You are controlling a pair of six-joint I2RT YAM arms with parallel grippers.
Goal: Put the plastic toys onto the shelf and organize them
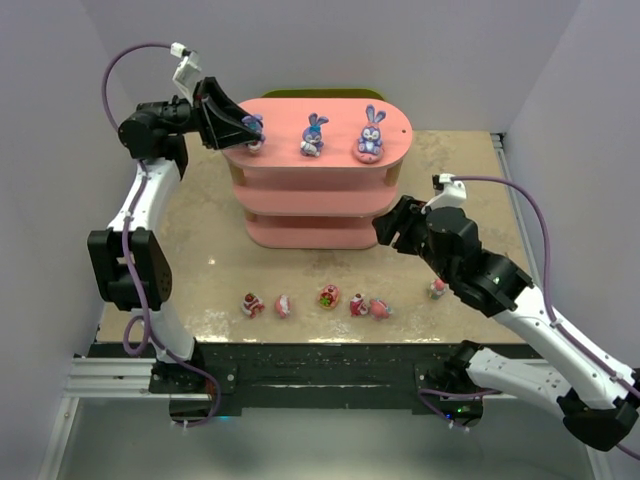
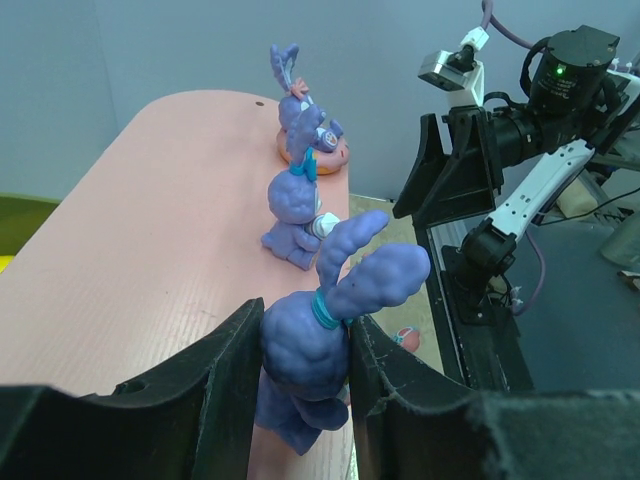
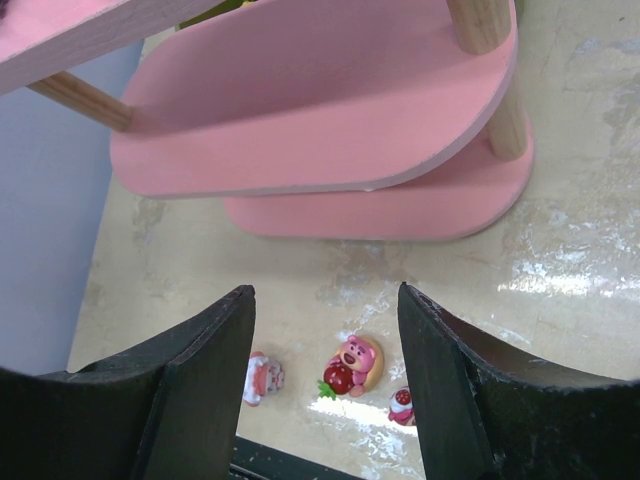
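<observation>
The pink shelf [image 1: 315, 190] stands mid-table. On its top board [image 2: 150, 250] two purple-blue bunnies [image 1: 314, 135] [image 1: 370, 134] stand upright, seen too in the left wrist view as a middle bunny [image 2: 295, 205] and a far bunny [image 2: 305, 115]. My left gripper [image 1: 240, 130] [image 2: 305, 375] is shut on a third bunny [image 2: 305, 345] at the board's left end. My right gripper [image 1: 385, 225] [image 3: 325, 295] hangs open and empty by the shelf's lower right. Several small plastic toys lie in a row near the table's front edge, among them a pink bear with a strawberry [image 3: 352, 364] [image 1: 329, 296].
A white-pink figure [image 3: 263, 377] and a small red-topped one [image 3: 402, 405] lie beside the bear. One toy [image 1: 438, 289] sits apart, close under my right arm. The middle board [image 3: 330, 110] and bottom board [image 3: 400, 205] carry nothing in view. Walls enclose the table.
</observation>
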